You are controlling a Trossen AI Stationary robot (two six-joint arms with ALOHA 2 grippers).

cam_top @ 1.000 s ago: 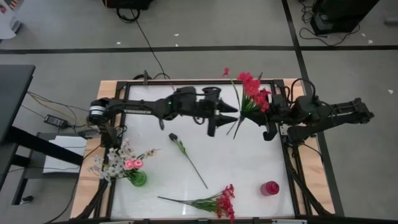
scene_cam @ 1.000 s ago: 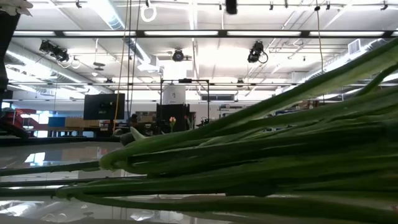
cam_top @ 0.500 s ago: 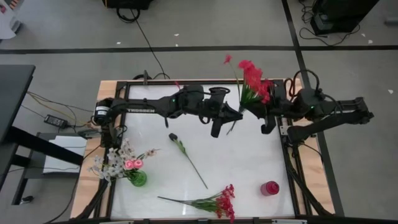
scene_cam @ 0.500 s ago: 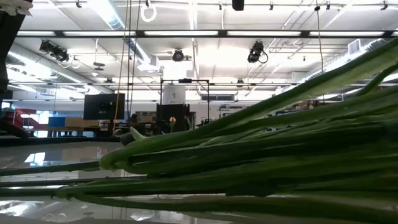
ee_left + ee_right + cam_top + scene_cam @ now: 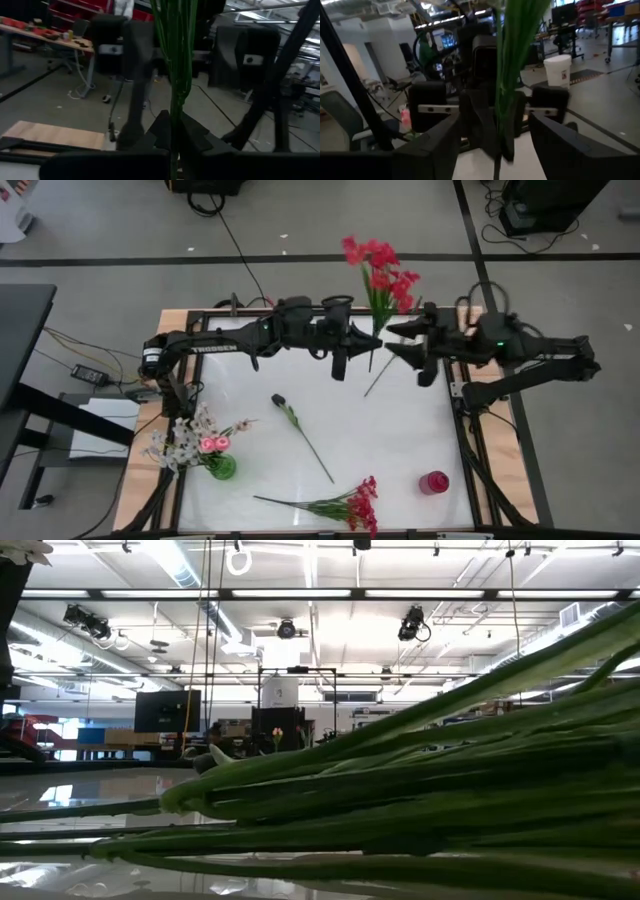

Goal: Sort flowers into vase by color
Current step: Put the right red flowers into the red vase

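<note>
- Since a second ago, the red flowers (image 5: 378,270) have swung up past the table's (image 5: 400,430) far edge.
- Left gripper (image 5: 366,351) is pinched shut on their green stems.
- Right gripper (image 5: 396,344) gapes open beside them.
- More red flowers (image 5: 345,505) lie near the red vase (image 5: 434,482).

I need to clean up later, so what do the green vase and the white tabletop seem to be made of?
The green vase looks like translucent glass or clear plastic: tinted and shiny. The tabletop looks like a glossy white board, hard and smooth; in the low view it mirrors the ceiling lights. Neither is certain.
</note>
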